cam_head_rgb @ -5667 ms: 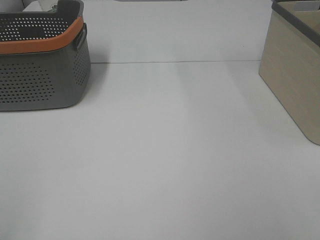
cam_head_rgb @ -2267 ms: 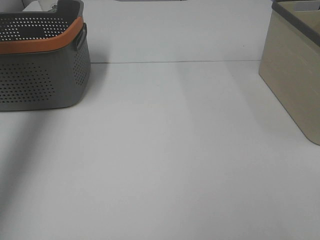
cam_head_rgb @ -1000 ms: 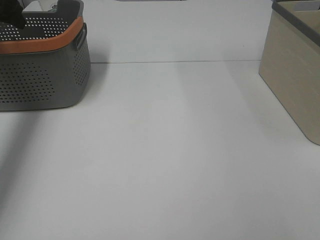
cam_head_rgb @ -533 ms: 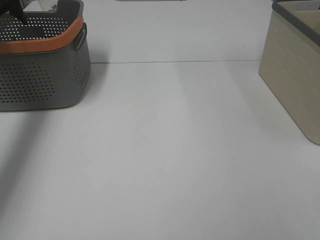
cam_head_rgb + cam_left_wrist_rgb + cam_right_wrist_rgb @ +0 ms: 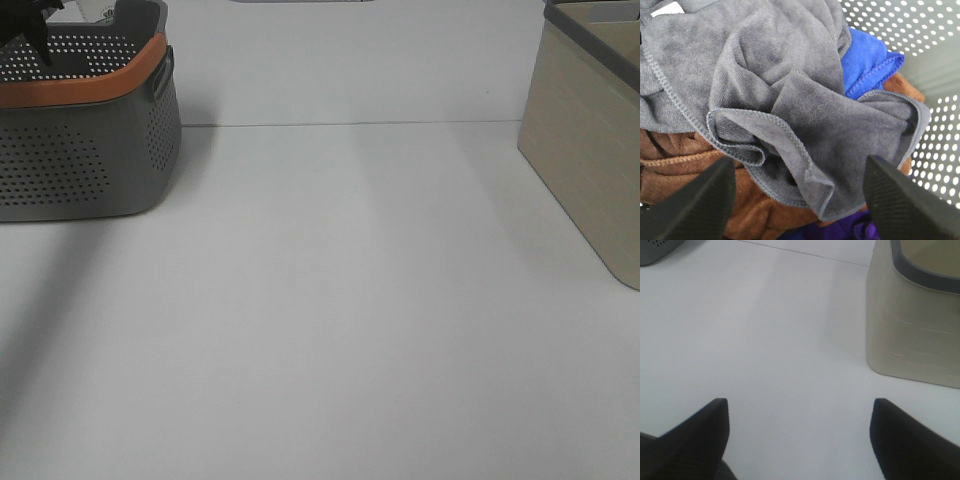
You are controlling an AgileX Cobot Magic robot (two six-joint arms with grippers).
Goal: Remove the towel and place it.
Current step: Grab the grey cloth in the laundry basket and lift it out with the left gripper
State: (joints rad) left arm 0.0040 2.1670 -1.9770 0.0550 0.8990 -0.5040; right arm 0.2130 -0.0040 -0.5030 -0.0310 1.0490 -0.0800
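Surface: A plain white table (image 5: 330, 320) filled the high view, with a thin seam (image 5: 350, 124) crossing its far part.
Right gripper: The right gripper (image 5: 800, 435) hung above bare tabletop. Its two dark fingers were spread wide with nothing between them.
Bin: A tall beige bin (image 5: 590, 150) with a grey rim stood at the right edge of the table. Its inside could not be made out.
Basket: A grey perforated basket (image 5: 90, 150) with an orange rim sat at the far left corner of the table.
Left gripper: The left gripper (image 5: 797, 197) was over the basket's opening, fingers wide apart and clamping nothing. The high view showed only a dark part of it at the basket's far rim.
Towel: The dark grey towel (image 5: 790, 85) lay crumpled on top of the pile inside the basket. Its stitched hem was folded over just below the open fingers. Whether the fingers touched it could not be told.
Other cloths: A brown cloth (image 5: 685, 150) lay under the towel. A blue cloth (image 5: 865, 65) lay beside the towel, near the perforated wall. A purple cloth (image 5: 840, 230) showed at the bottom of the pile.
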